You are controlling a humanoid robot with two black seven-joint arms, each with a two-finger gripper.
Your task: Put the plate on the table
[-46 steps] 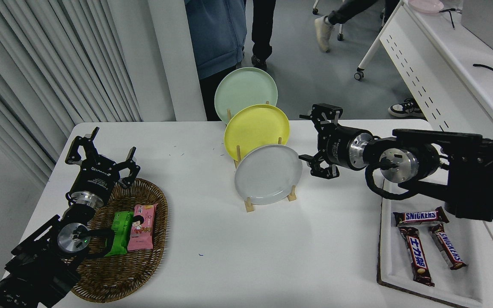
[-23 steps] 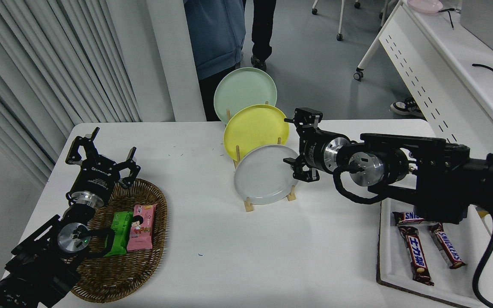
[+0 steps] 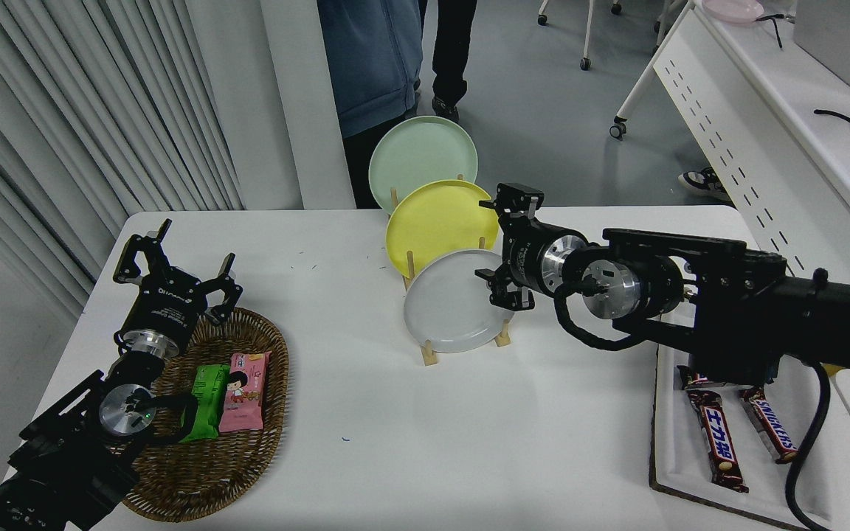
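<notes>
The light-grey plate (image 3: pixel 448 302) stands on edge in the front slot of a wooden rack (image 3: pixel 431 354) on the white table (image 3: pixel 469 428). A yellow plate (image 3: pixel 436 225) and a mint green plate (image 3: pixel 416 155) stand behind it. My right gripper (image 3: pixel 500 247) is open, its fingers spread around the grey plate's upper right rim, one finger above near the yellow plate and one over the grey plate's face. My left gripper (image 3: pixel 174 262) is open and parked at the lower left above a wicker basket.
The wicker basket (image 3: pixel 248 450) at the lower left holds a green and a pink snack pack. A white tray (image 3: pixel 690 479) with chocolate bars lies at the lower right. A person stands behind the table's far edge. A white desk stands at the right.
My right arm has moved left, from clear of the rack to the grey plate's right rim. The plates and the left arm have not moved.
</notes>
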